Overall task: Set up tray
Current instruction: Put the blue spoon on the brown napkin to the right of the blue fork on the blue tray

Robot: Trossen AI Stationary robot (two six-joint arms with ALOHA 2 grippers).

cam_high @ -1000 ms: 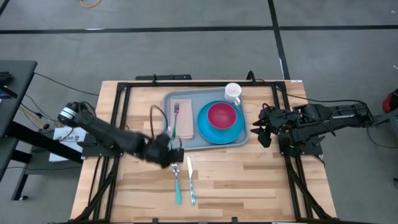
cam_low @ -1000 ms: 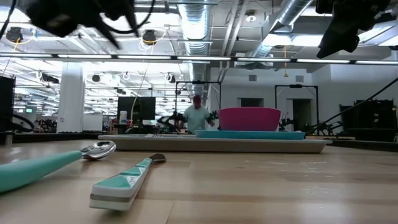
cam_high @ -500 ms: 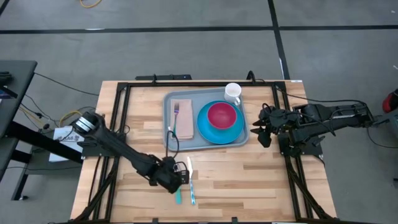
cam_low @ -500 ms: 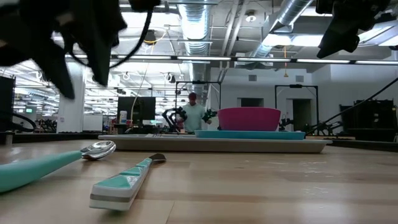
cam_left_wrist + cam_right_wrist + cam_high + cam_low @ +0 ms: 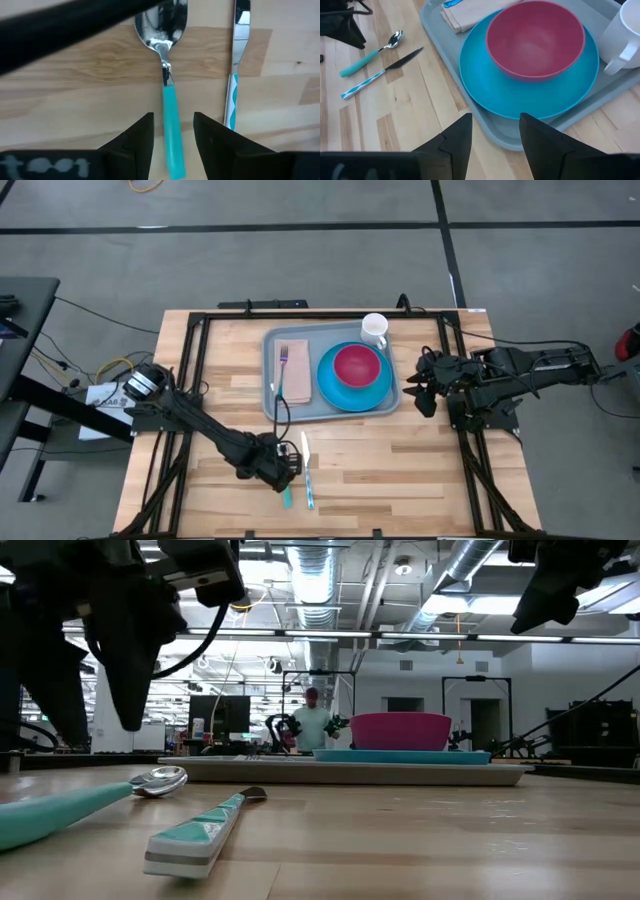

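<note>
Left gripper (image 5: 285,463): at the front of the wooden table (image 5: 400,460), in front of the tray, raised above the spoon's handle. Its two dark fingers (image 5: 137,140) stand apart, one on each side of the teal handle in the left wrist view, holding nothing; the low view shows them hanging clear of the tabletop.

Spoon (image 5: 166,85): lies flat on the wood, its silver bowl toward the tray and its teal handle toward the table's front edge.

Knife (image 5: 235,75): lies just beside the spoon on its right, roughly parallel, with a teal-and-white patterned handle; apart from the spoon.

Tray (image 5: 272,380): grey-blue, on the back half of the table near its middle, between the two arms.

Napkin (image 5: 297,385): tan, on the left part of the tray, with a fork (image 5: 283,372) lying along it.

Plate (image 5: 490,95): bright blue and round, on the right part of the tray, with a pink bowl (image 5: 535,39) sitting on it.

Mug (image 5: 374,329): white, at the tray's back right corner, beside the plate.

Right gripper (image 5: 420,392): waits off the tray's right edge, held above the table. Its fingers are spread and empty in the right wrist view.
</note>
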